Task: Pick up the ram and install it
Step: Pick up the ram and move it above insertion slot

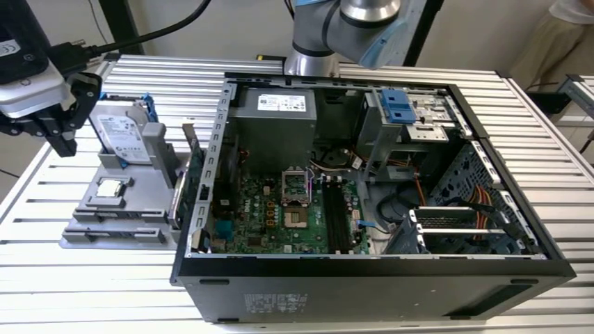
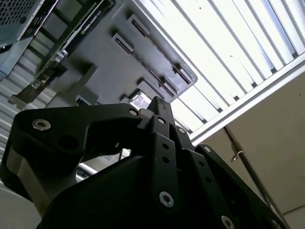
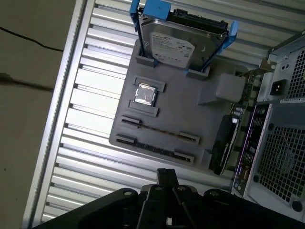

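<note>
Well apart from the end effector, the ram stands edgewise.

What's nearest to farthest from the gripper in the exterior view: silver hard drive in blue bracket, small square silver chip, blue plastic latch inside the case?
From the gripper:
1. Silver hard drive in blue bracket, right beside it.
2. Small square silver chip, on the grey holder.
3. Blue plastic latch, toward the exterior view's right.
</note>
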`<state>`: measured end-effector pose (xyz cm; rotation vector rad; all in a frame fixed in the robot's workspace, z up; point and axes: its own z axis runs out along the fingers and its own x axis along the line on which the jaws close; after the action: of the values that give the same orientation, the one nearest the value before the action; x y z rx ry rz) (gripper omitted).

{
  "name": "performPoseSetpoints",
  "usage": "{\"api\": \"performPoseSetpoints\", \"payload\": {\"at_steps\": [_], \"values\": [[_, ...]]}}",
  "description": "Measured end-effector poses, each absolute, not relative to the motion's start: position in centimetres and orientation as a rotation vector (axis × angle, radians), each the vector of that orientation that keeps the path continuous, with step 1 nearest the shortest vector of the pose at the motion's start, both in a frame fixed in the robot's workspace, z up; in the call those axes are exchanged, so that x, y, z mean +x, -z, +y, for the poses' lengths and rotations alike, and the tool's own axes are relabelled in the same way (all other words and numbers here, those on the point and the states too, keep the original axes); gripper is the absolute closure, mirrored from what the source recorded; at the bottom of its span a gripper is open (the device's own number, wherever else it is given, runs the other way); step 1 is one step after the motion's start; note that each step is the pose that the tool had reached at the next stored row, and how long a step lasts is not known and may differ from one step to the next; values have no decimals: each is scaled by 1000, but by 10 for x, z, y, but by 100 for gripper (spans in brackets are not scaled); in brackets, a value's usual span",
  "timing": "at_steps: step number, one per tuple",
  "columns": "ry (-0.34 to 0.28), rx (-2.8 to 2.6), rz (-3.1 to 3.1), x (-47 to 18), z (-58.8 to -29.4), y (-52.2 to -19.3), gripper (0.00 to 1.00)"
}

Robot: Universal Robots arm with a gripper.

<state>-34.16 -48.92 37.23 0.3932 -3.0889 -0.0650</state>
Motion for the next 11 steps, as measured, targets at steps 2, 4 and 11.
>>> {"api": "performPoseSetpoints", "payload": {"at_steps": [2, 4, 11], "values": [[65, 419, -3085, -342, -489, -372, 100], [64, 445, -3081, -342, -489, -372, 100], [63, 518, -3069, -342, -489, -372, 100]]}}
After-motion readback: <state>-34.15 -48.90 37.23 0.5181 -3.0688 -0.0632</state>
